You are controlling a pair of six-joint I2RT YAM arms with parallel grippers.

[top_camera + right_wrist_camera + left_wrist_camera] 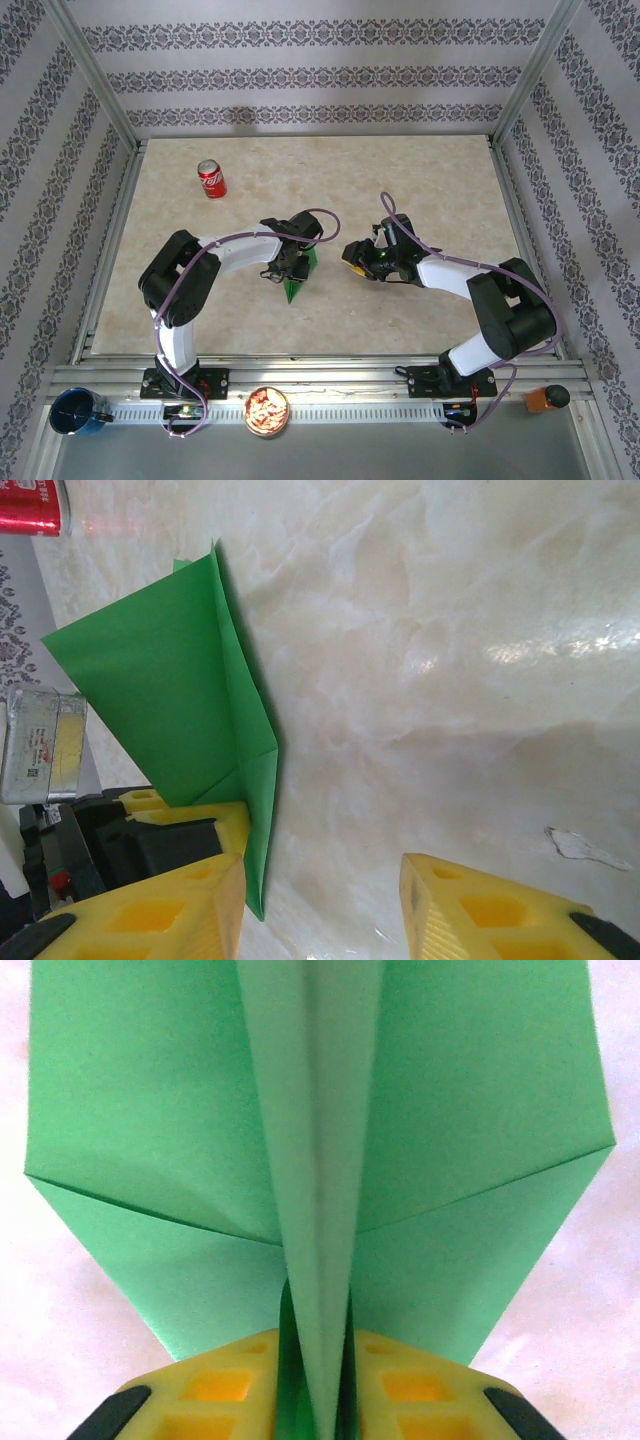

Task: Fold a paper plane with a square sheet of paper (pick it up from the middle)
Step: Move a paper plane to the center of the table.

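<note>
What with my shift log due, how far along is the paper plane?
Done: the green paper plane already has a raised centre ridge and slanted folds on both sides. In hand: the left claw is shut on that ridge, and the right claw is open with one finger beside the paper's edge. Left: probably final shaping and setting it down. I can't tell whether more folds are needed.

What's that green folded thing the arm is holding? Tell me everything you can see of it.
It is thin, plain bright green paper, unmarked, folded into a pointed dart shape. A raised centre fold runs along it, with a flat wing on each side, each crossed by a diagonal crease. The left gripper is shut on the centre fold and holds it near the middle of the table. Whether it touches the table I cannot tell.
</note>
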